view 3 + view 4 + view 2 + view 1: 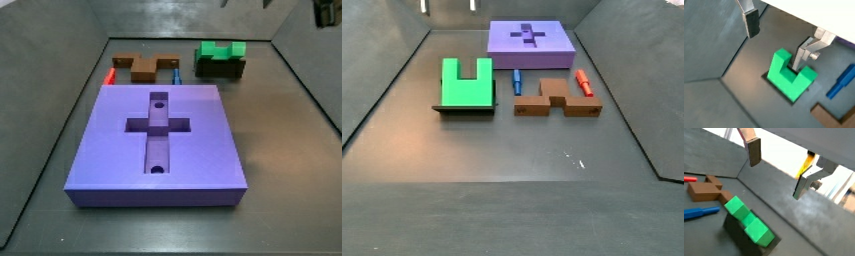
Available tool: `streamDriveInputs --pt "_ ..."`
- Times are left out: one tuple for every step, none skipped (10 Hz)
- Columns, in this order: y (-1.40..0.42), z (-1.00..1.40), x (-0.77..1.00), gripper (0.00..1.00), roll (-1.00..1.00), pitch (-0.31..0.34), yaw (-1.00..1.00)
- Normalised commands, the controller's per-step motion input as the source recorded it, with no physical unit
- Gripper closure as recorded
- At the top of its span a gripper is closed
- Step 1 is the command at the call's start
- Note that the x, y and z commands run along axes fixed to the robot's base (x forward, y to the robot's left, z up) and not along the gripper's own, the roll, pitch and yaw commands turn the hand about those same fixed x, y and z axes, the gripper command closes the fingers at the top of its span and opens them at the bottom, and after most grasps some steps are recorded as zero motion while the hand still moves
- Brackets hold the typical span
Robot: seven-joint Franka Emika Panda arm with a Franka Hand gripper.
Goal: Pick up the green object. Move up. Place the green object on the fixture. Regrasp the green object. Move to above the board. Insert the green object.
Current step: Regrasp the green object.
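- On top of the fixture (460, 107) lies the green object (465, 82), its square notch open toward the board (531, 38) in that side view; in another side view the green object (221, 51) sits on the fixture (222, 68) beyond the board (160, 140).
- Above the green object (789, 74) hangs the hand (777, 41), jaws spread wide and released, grasping nothing; one finger (751, 22) stands off the piece, and the opposite finger (803, 56) shows over its notch in that wrist view.
- In a wrist view the hand (777, 173) is clear of the green object (749, 221), with grey wall showing between the two plates.
- Beside the fixture, toward the red peg (584, 81), rests a brown T-shaped piece (556, 101).
- Between the green object and the brown piece lies a blue peg (517, 82).
- Both pegs lie on the floor between the board and the brown piece.
- The board's top shows a cross-shaped recess and two round holes.
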Motion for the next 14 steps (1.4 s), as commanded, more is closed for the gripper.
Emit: streamDriveInputs --pt "0.02 -0.39 0.31 0.00 0.76 0.106 0.36" --pt "0.03 -0.48 0.34 0.00 0.53 0.057 0.29" --pt "0.02 -0.25 0.22 0.00 0.13 0.020 0.15" --pt "0.00 0.00 0.03 0.00 0.00 0.000 0.00" --pt "0.08 -0.12 0.45 0.00 -0.30 0.000 0.00" --pt "0.21 -0.19 0.45 0.00 -0.32 0.000 0.00" --pt "0.21 -0.22 0.30 0.00 -0.24 0.000 0.00" --pt "0.17 -0.26 0.39 0.00 -0.17 0.000 0.00" --pt "0.10 -0.22 0.16 0.00 -0.13 0.000 0.00" --pt "0.00 -0.15 0.01 0.00 0.00 0.000 0.00" --pt "0.00 -0.18 0.03 0.00 0.04 0.000 0.00" --pt "0.00 -0.27 0.20 0.00 0.04 0.029 0.00" --pt "0.00 -0.28 0.21 0.00 0.00 0.043 0.00" --pt "0.00 -0.18 0.13 0.00 0.00 0.009 0.00"
